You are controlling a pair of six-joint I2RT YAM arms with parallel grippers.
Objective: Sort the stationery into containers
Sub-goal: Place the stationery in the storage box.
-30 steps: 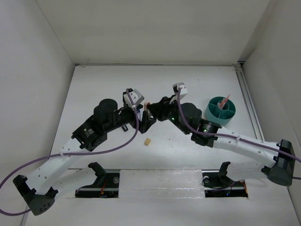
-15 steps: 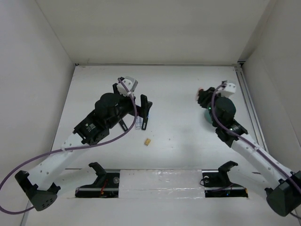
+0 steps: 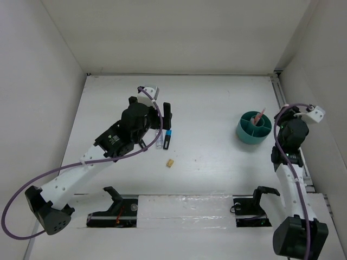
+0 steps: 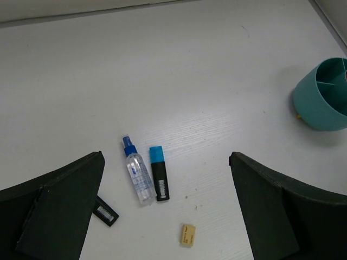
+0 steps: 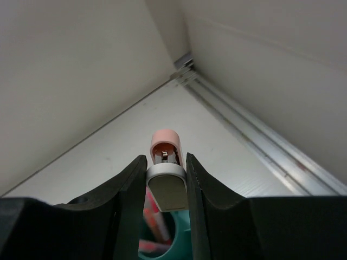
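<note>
My right gripper (image 5: 166,158) is shut on a pink-and-silver block (image 5: 166,184), held above the round teal-green cup (image 5: 181,246). Salmon pencils (image 5: 153,216) stand in the cup. In the top view this gripper (image 3: 282,115) is just right of the cup (image 3: 254,128). My left gripper (image 4: 166,157) is open and empty, high above a clear blue-capped bottle (image 4: 136,172) and a blue-capped black marker (image 4: 158,173) that lie side by side. A tiny tan piece (image 4: 187,235) lies nearer. In the top view the left gripper (image 3: 154,111) is above the bottle (image 3: 159,140) and the marker (image 3: 168,140).
A small black item with a barcode (image 4: 106,210) lies left of the bottle, half hidden by my left finger. A metal rail (image 3: 286,116) runs along the table's right edge by the wall. White walls close the table on three sides.
The right arm has swung from the table's middle to the right of the cup with the block. The left arm has shifted a little, uncovering the bottle and marker.
</note>
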